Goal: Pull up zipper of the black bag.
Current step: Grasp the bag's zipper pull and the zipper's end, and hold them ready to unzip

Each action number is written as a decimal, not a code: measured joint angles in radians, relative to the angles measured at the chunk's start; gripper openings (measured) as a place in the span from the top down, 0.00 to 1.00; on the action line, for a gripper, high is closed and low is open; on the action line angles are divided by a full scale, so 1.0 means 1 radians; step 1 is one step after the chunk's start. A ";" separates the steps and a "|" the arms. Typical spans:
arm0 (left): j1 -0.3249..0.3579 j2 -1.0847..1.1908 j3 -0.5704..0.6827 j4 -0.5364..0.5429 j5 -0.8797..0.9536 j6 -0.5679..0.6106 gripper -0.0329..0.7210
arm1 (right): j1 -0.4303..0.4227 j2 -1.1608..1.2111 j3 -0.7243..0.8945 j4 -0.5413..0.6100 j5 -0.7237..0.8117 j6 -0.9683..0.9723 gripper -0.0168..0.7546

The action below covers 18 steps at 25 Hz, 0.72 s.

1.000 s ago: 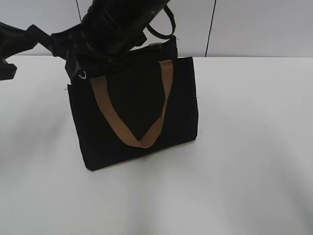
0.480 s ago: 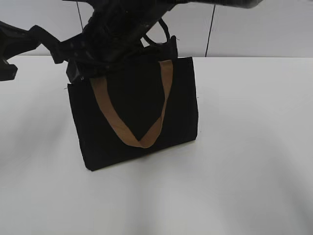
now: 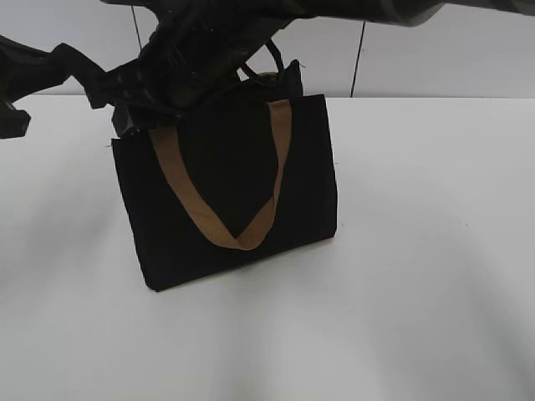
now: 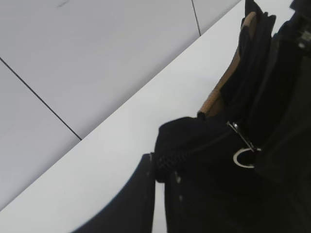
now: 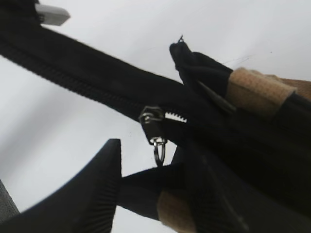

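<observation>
The black bag (image 3: 226,184) stands upright on the white table, one tan handle hanging down its front. My left gripper (image 4: 163,167) is shut on the bag's top corner at the zipper's end; in the exterior view it (image 3: 124,117) is up and to the left of the bag's body. The zipper (image 5: 97,92) runs along the top edge. Its silvery pull tab (image 5: 158,145) hangs from the slider and also shows in the left wrist view (image 4: 244,154). My right gripper (image 5: 155,182) is open, its fingers either side of the pull tab and just below it, not touching it.
The white table (image 3: 418,292) spreads around the bag, with a pale panelled wall (image 3: 418,50) behind it. Both black arms crowd around the bag's top left, hiding the zipper in the exterior view. The second tan handle (image 5: 257,90) lies beside the zip line.
My right arm has come down and left over the bag's top. The silvery ring, visible a second ago at the bag's upper left corner, is now hidden behind the arms. The bag's top shifted slightly.
</observation>
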 joint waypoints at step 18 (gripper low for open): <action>0.000 -0.003 0.000 -0.001 0.001 0.000 0.93 | 0.000 0.002 0.000 0.001 -0.041 0.108 0.64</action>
